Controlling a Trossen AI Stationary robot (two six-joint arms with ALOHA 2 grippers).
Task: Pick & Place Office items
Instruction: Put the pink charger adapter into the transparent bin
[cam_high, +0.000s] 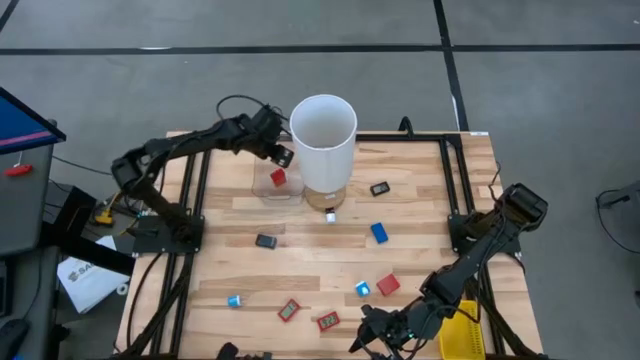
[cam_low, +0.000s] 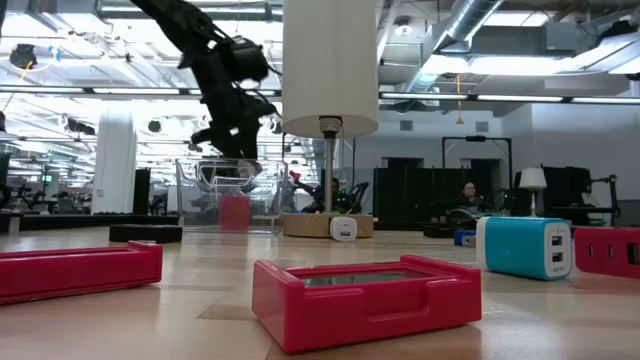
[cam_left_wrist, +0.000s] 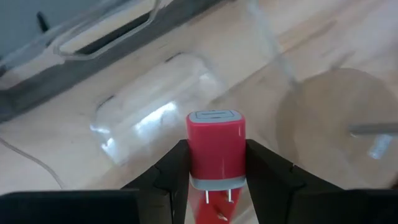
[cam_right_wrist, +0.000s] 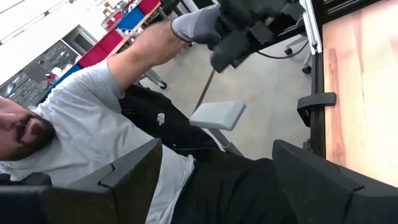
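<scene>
Your left gripper (cam_left_wrist: 214, 180) pinches a red charger (cam_left_wrist: 215, 149) (grey-capped, two prongs) above the clear bin (cam_high: 276, 185) near the table's (cam_high: 300, 255) far edge, beside the white cylinder (cam_high: 323, 140). Nine more office items dot the open table: three red, three blue, two black, one white. Your right gripper (cam_high: 385, 335) waits spread wide at the near edge.

We found the left gripper (cam_high: 283, 157) above a clear bin (cam_high: 275, 183) at the table's (cam_high: 420, 210) far side, just left of a tall cylinder (cam_high: 323, 135), with a charger (cam_left_wrist: 216, 149) between its fingers. Office items (cam_high: 380, 232) lay scattered nearer, the right gripper (cam_high: 372, 335) over the near edge.
</scene>
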